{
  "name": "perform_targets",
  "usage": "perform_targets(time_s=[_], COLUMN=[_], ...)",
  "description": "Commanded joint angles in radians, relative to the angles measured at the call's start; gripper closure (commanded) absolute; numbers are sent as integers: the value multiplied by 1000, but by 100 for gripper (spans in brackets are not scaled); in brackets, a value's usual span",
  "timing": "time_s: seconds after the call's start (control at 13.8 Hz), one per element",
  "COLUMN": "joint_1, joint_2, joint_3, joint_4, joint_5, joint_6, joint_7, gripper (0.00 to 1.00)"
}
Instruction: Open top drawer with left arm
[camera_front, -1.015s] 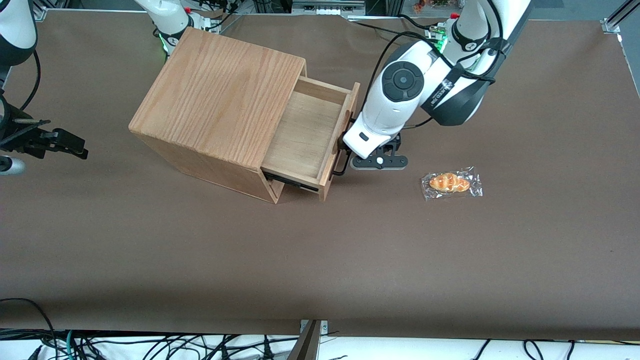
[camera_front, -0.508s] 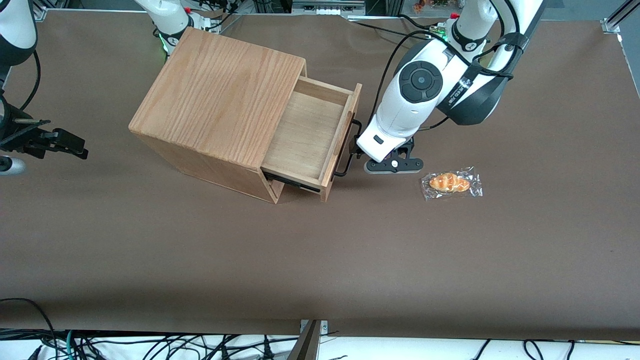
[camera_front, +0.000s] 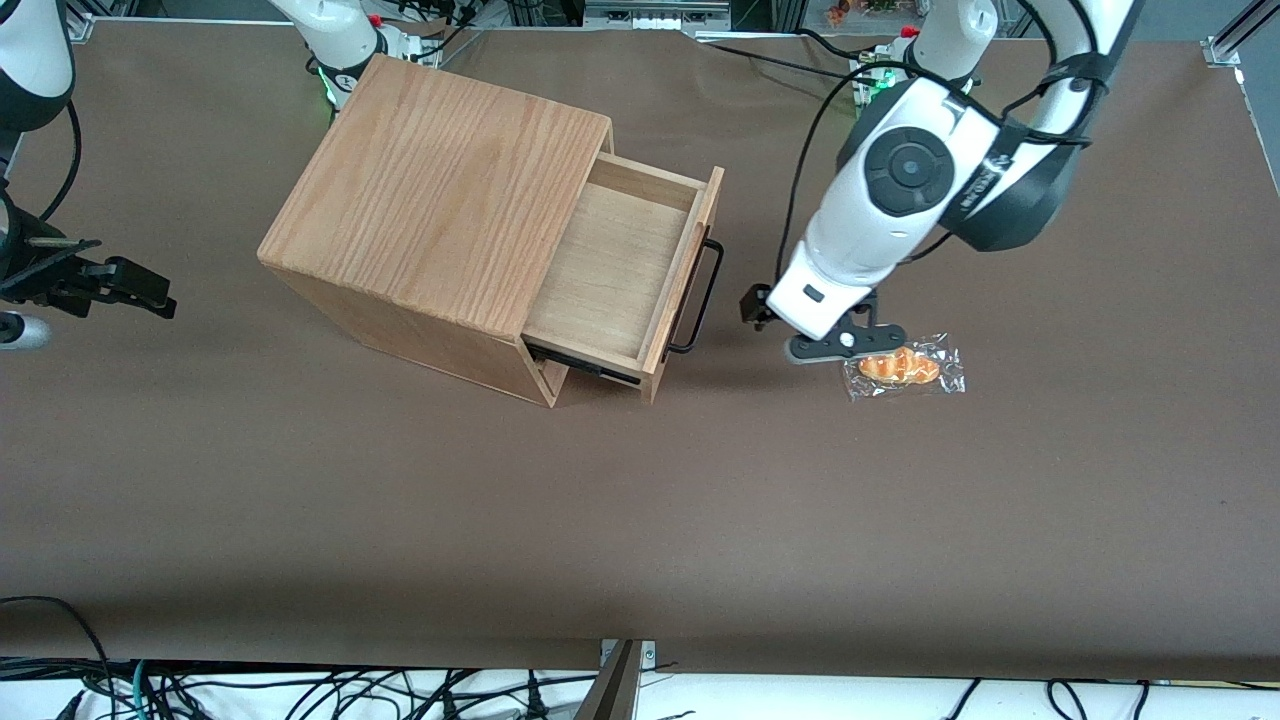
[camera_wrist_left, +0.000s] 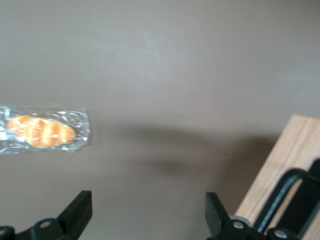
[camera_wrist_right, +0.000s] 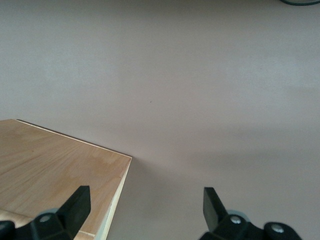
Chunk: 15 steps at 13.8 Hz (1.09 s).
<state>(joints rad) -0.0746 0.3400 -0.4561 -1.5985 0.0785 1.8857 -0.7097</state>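
- Now the light oak-grain top drawer (camera_front: 630, 270) with the pale plywood inside stands pulled well out of the oak-grain wooden cabinet box (camera_front: 440, 210), so by my reading the opening is done or all but done.
- From the small black two-finger gripper (camera_front: 762, 308) of the large white jointed left arm (camera_front: 900, 200), the drawer front lies at about nine o'clock in the front view, apart from it, with bare brown counter (camera_front: 640, 520) between the two.
- The gripper is spread and pinches nothing: in the left wrist view both fingers (camera_wrist_left: 80, 210) show wide apart with only counter between them.
- The long thin black metal bar handle (camera_front: 700, 295) runs across the drawer front, its long axis from about one o'clock to seven o'clock in the front view; any further pull would go square to that line, toward the working arm's end of the counter.
- The drawer's own long axis, its travel, points roughly at the gripper.
- At about four o'clock from the gripper, just beside it, lies the orange bread roll in clear plastic wrap (camera_front: 903, 366); the arm partly hangs over it.
- Count: one cabinet box, one drawer in view, one bar handle, one wrapped roll, one working gripper.
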Motion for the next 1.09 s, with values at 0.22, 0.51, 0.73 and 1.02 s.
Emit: perform_targets(time_s=[0.22, 0.51, 0.73, 1.02], joint_1=[120, 235, 298, 192], joint_2=[-32, -39, -42, -96], joint_3=[-4, -4, -1, 184], joint_4=[95, 120, 150, 137], joint_5=[29, 30, 30, 23], joint_6=[-135, -164, -189, -189], joint_7=[96, 229, 338, 470], gripper=[0, 0, 0, 0])
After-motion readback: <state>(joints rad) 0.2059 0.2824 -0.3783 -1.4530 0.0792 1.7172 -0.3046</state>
